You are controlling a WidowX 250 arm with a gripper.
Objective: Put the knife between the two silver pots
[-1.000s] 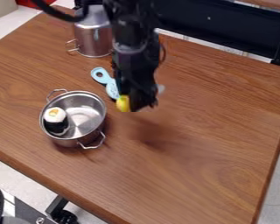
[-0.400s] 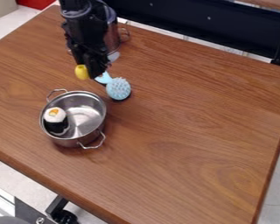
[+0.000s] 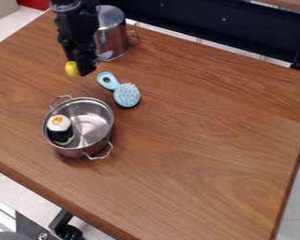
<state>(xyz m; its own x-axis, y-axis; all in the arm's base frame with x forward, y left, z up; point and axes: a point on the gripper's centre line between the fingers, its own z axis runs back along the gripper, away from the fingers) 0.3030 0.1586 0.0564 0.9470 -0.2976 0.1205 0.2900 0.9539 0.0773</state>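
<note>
The gripper point(image 3: 86, 68) hangs above the table's upper left, between the two silver pots in the view. It is shut on the knife, whose yellow handle point(image 3: 71, 69) sticks out on the left and whose grey blade point(image 3: 104, 56) shows on the right. A tall silver pot point(image 3: 112, 35) stands upside down behind and to the right of the gripper. The low, open silver pot point(image 3: 90, 123) stands nearer the front, with a sushi piece point(image 3: 58, 127) inside it.
A light blue brush point(image 3: 126, 94) lies on the wooden table point(image 3: 209, 140), right of the gripper and behind the low pot. The low pot's wire handles jut out at its back left and front right.
The gripper has moved left and toward the back with the knife, from over the brush to beside the tall pot. The brush is uncovered; pots and sushi have stayed put.
</note>
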